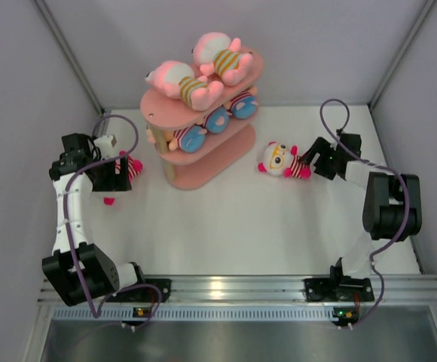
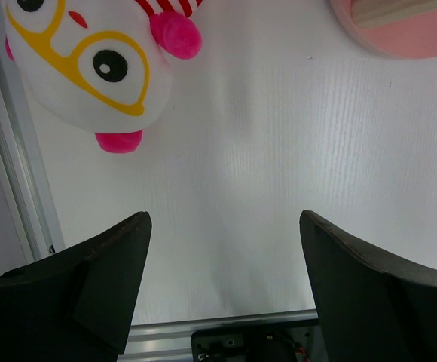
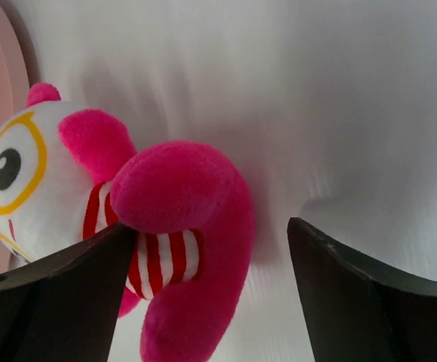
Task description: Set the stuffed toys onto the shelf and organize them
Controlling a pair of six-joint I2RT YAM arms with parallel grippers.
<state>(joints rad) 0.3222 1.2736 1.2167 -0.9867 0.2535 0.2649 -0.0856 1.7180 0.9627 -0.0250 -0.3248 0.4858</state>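
The left gripper, jaws open, hid most of the first toy from above, and the right gripper's open jaws stood around the second toy's pink leg.

No readable text, label, brand, number or sign in any of the views

In the top view, the left gripper covers most of one red-striped toy, and the top board of the shelf hides the heads of the blue-footed toys on the middle tier. In the right wrist view, the second red-striped toy runs off the bottom edge, with its body partly behind a finger of the right gripper. Contact between that finger and the toy cannot be determined.
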